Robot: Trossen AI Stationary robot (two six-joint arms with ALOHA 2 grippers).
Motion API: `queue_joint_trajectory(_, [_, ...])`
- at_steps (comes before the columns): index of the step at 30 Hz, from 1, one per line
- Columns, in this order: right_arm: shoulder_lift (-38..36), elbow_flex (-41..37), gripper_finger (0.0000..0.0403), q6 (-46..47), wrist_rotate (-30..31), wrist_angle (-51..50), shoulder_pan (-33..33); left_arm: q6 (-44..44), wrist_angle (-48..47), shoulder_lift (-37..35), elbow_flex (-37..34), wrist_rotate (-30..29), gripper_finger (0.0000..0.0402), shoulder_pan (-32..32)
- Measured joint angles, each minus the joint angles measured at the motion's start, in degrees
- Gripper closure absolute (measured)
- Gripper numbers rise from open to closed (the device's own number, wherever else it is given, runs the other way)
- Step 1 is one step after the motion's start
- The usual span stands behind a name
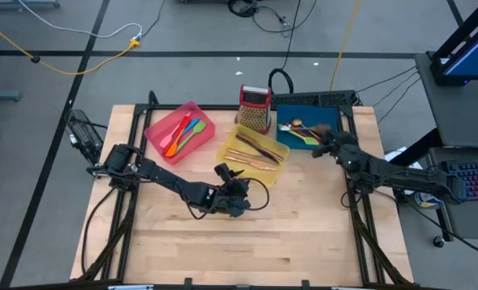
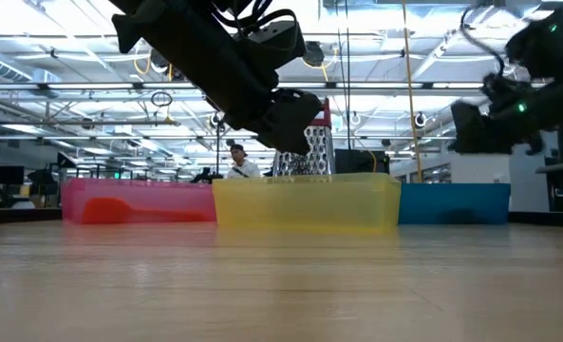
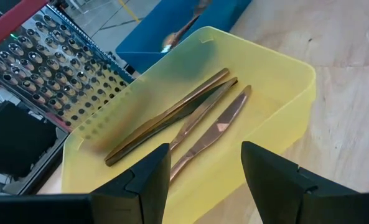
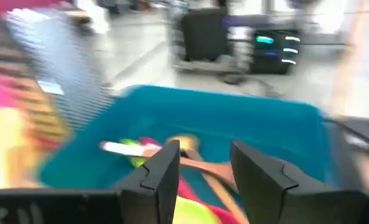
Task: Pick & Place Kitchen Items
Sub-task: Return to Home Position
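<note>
Copper-coloured cutlery lies on the floor of the yellow tray. Orange, red and green silicone utensils lie in the pink tray. A green utensil and a brownish spoon lie in the blue tray. My left gripper hangs open and empty above the yellow tray's near edge. My right gripper is open and empty over the blue tray's near right part, above the utensils there.
A red-topped metal box grater stands behind the yellow tray, between the pink and blue trays. Bare wooden tabletop lies in front of the trays. A person shows far off in the room behind.
</note>
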Motion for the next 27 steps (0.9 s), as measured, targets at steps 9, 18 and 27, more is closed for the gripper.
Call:
queue_joint_trajectory(9, [0.0, 0.2, 0.0303, -7.1, -28.6, 16.5, 3.7, 0.1, -2.1, -8.1, 0.0, 2.8, 0.0232, -3.0])
queue_joint_trajectory(18, [-0.1, 0.3, 0.0393, -16.2, -35.2, 16.2, 8.9, -1.7, -21.1, -25.0, 0.0, 2.8, 0.0384, -7.3])
queue_joint_trajectory(27, [-0.1, 0.4, 0.0400, -20.1, -35.4, 16.0, 12.1, -8.8, -40.8, -42.9, 0.0, 3.0, 0.0390, -12.2])
